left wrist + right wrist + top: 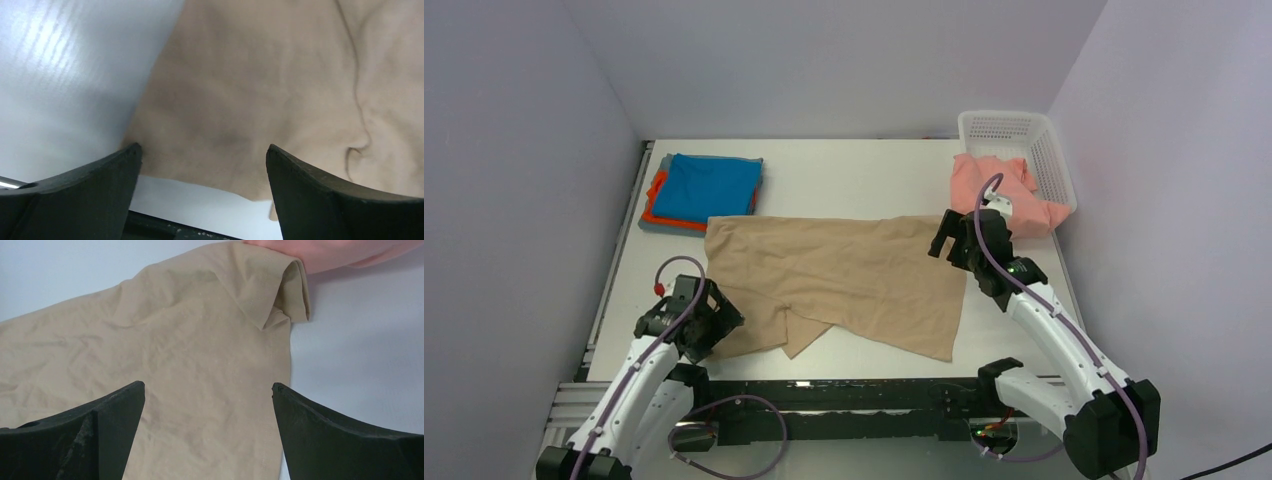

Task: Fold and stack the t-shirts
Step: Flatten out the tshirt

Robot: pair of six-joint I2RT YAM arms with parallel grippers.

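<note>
left gripper (721, 325), jaws wide and empty, hovers over the near-left corner of the spread tan-beige cloth t-shirt (849, 270); right gripper (946, 240), likewise open, over its far-right sleeve. folding seems underway; next, pinch those edges. beyond: blue-topped folded stack (709, 187).

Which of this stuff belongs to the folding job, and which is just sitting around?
Job:
tan t-shirt
blue t-shirt
orange t-shirt
grey t-shirt
pink t-shirt

Lying about:
white basket
table

Five t-shirts (834, 275), one basket (1052, 165), two arms (1064, 335)
</note>
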